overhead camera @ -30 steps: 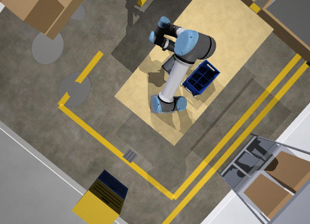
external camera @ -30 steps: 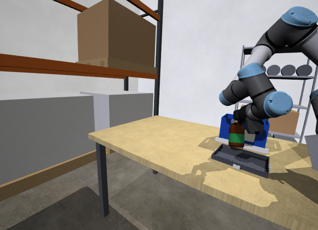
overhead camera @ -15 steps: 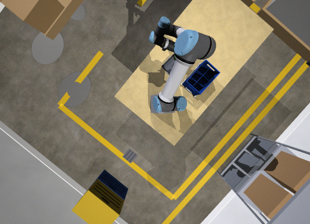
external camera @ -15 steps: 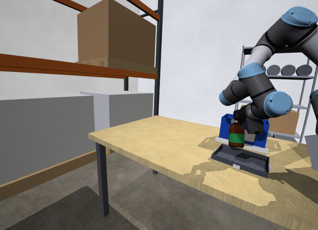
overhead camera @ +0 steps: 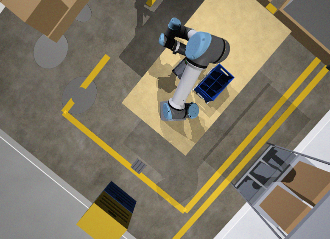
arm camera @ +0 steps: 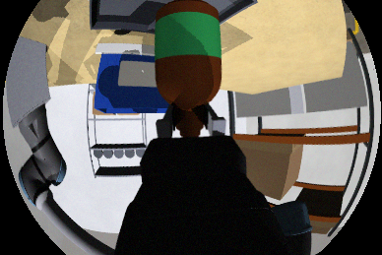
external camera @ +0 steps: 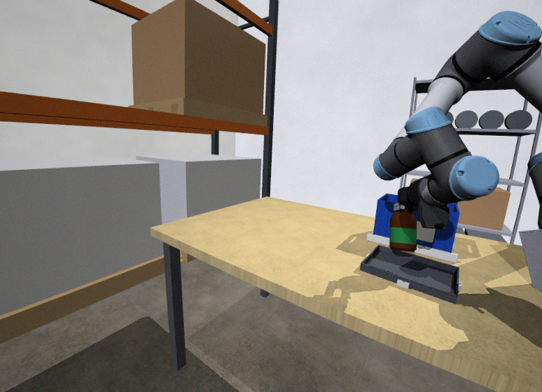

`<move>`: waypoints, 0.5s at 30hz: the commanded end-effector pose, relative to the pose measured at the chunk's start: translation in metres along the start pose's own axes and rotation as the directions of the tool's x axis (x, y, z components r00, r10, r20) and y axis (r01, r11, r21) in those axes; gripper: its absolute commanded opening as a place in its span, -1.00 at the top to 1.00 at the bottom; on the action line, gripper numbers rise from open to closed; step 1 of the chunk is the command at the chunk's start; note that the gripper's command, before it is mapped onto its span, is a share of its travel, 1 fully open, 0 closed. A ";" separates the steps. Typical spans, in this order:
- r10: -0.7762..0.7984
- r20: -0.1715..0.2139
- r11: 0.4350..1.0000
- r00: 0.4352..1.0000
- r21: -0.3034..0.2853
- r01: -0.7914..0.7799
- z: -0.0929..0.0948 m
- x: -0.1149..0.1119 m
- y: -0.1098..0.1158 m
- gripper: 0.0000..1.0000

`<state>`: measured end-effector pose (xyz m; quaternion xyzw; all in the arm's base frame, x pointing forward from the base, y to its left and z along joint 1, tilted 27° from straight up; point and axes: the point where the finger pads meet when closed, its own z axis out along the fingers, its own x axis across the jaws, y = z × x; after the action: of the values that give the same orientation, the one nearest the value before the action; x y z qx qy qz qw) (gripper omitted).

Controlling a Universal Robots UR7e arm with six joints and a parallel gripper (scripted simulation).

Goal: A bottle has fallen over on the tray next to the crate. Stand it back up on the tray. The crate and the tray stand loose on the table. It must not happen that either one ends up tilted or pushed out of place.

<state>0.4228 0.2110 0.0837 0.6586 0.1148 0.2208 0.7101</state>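
So we're at the set-down step. The gripper (external camera: 405, 204) is clamped partway shut on the neck of the brown bottle (external camera: 403, 232), which hangs upright over the far edge of the grey tray (external camera: 409, 271), right in front of the blue crate (external camera: 451, 234). From the exterior view I can't tell if its base touches the tray floor or hovers just above it. Next move, I'd guess: lower it straight down, then open the fingers without nudging it (the tray is loose, so go gently). The bottle has a plain green label band (arm camera: 189, 35), with no readable text or brand anywhere.
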 end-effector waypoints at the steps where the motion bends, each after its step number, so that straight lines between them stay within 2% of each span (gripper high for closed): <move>1: 0.001 0.000 1.000 1.000 0.000 -0.001 0.000 0.000 0.000 1.00; 15: 0.001 0.000 1.000 1.000 0.000 -0.001 0.002 0.000 -0.005 1.00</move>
<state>0.4240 0.2096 0.0800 0.6586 0.1148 0.2208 0.7101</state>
